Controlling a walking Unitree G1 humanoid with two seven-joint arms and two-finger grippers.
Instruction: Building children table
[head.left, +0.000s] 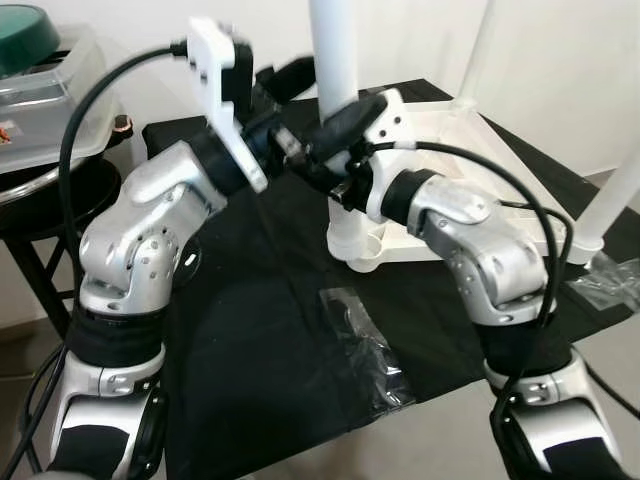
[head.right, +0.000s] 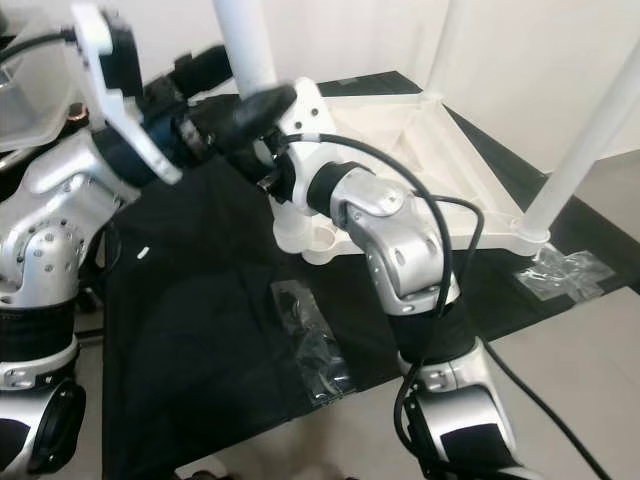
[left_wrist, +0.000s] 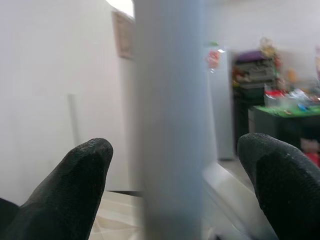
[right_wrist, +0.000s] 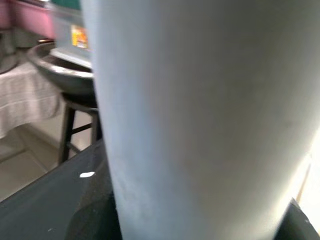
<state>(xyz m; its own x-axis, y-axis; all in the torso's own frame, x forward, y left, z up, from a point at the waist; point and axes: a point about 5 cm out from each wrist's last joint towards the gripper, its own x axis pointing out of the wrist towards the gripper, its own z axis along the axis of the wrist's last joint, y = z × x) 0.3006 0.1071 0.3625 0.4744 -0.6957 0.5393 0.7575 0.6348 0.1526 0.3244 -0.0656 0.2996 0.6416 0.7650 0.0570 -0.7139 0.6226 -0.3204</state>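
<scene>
The right gripper (head.left: 345, 120) is clamped around the upright white leg (head.left: 335, 50) of the overturned tabletop (head.left: 470, 140). The left gripper (left_wrist: 175, 165) straddles that leg with fingers spread. Black cloth (head.left: 260, 330) lies in front, a clear plastic bag near its edge.

Looking forward and down from the head at the near white leg (head.left: 335, 50), upright beside the corner of the overturned tabletop (head.right: 400, 130) on the black cloth (head.left: 270, 330); both eye views sharing that leg, the right one offset sideways. Left wrist view facing the same leg (left_wrist: 170, 120) from close between its two fingertips (left_wrist: 82, 165). Right wrist view pressed nearer still to the leg (right_wrist: 200, 115), blurred.
</scene>
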